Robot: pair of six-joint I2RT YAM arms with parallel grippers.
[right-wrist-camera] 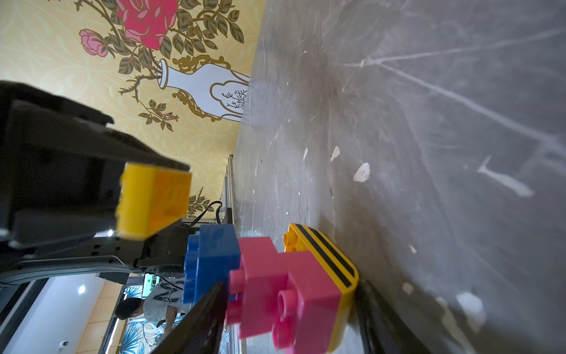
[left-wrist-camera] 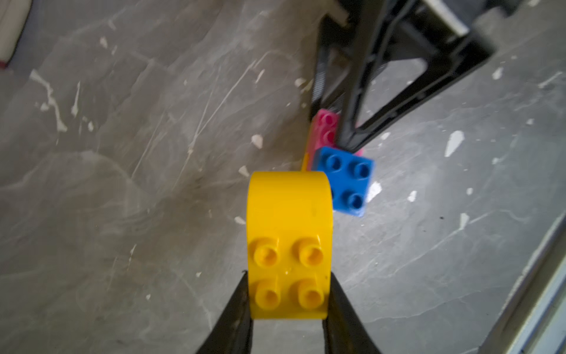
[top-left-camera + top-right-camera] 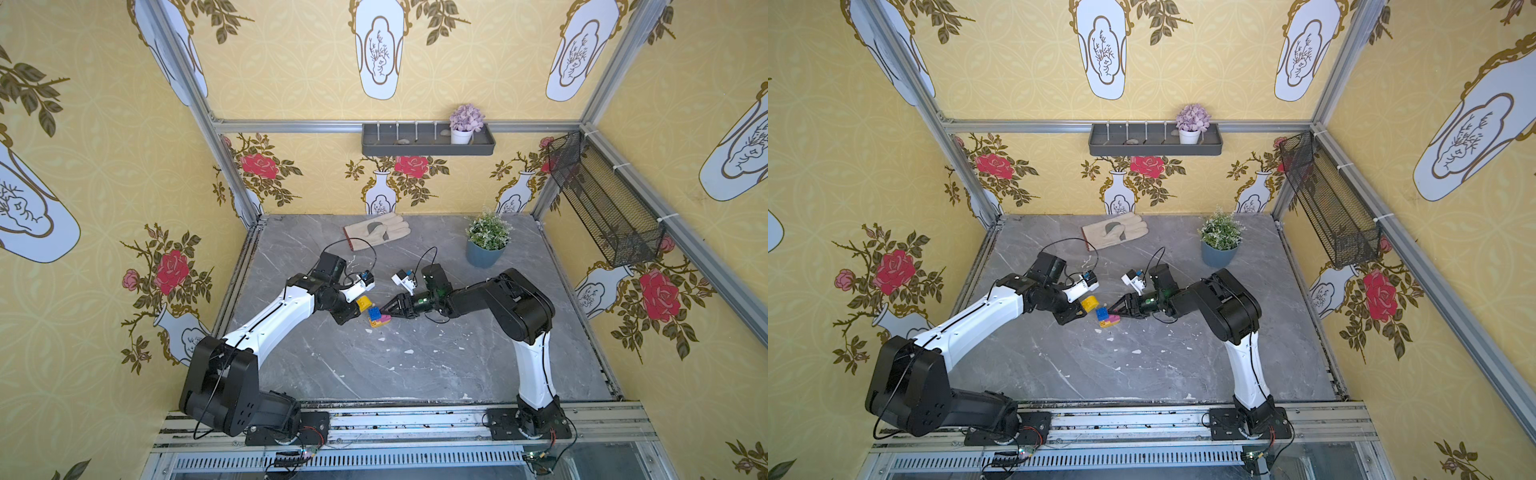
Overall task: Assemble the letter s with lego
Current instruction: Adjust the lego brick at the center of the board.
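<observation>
Open tabletop near; glove, plant far

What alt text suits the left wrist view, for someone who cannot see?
The left gripper clamps a yellow brick, studs toward the camera, over the grey table. Just beyond, the right gripper grips a cluster of blue, pink and yellow bricks.

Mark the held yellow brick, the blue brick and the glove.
held yellow brick [image 2: 289, 211]: left wrist view, on its smooth rounded face.
blue brick [image 2: 346, 180]: left wrist view, middle of its studded face.
glove [image 3: 365, 237]: in a top view, on the palm.
</observation>
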